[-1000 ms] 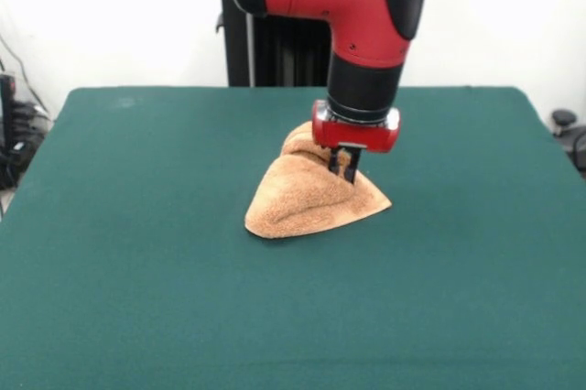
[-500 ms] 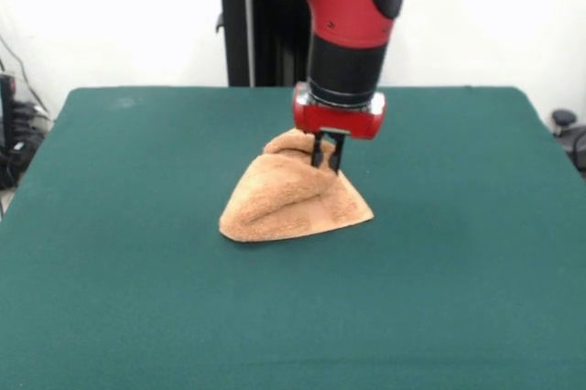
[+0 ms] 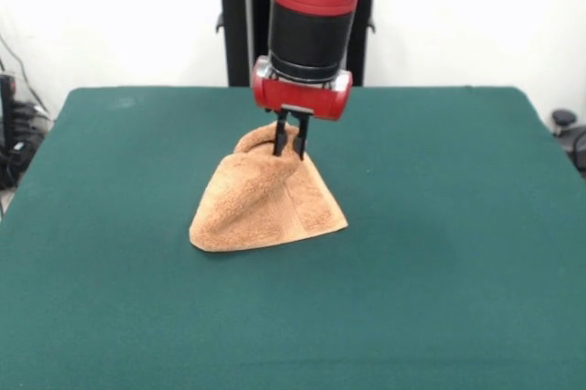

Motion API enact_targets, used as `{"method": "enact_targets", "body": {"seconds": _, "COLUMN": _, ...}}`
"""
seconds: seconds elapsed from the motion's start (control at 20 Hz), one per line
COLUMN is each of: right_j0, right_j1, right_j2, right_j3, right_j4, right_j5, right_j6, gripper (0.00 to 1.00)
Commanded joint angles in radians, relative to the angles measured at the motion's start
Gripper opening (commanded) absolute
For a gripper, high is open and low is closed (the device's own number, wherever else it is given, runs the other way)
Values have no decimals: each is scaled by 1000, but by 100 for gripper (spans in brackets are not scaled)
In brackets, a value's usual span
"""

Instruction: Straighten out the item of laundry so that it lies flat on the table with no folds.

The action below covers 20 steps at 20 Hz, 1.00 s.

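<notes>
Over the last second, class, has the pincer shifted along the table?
Yes. The pincer, shut on the towel, has moved toward the picture's left and slightly up, judged against the table's far edge, dragging the towel along.

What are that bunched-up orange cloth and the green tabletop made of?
The towel looks like terry cloth: a fuzzy, looped, matte pile with a flatter woven band near one edge. The table seems covered in dark green felt or a similar fabric: flat, matte, no shine.
</notes>
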Motion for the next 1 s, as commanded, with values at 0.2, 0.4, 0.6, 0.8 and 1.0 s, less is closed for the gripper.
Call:
{"method": "enact_targets", "body": {"seconds": 0.2, "right_j0": 23, "right_j1": 47, "right_j2": 88, "right_j3": -23, "right_j4": -60, "right_j5": 55, "right_j6": -39, "gripper": 0}}
{"method": "enact_targets", "body": {"seconds": 0.4, "right_j0": 26, "right_j1": 63, "right_j2": 74, "right_j3": -34, "right_j4": -77, "right_j5": 48, "right_j6": -35, "gripper": 0}}
{"method": "enact_targets", "body": {"seconds": 0.6, "right_j0": 12, "right_j1": 33, "right_j2": 72, "right_j3": -18, "right_j4": -90, "right_j5": 86, "right_j6": -57, "gripper": 0}}
{"method": "enact_targets", "body": {"seconds": 0.8, "right_j0": -3, "right_j1": -42, "right_j2": 76, "right_j3": 15, "right_j4": -89, "right_j5": 141, "right_j6": -82, "gripper": 0}}
{"method": "enact_targets", "body": {"seconds": 1.0, "right_j0": -38, "right_j1": -80, "right_j2": 83, "right_j3": 40, "right_j4": -93, "right_j5": 166, "right_j6": -116, "gripper": 0}}
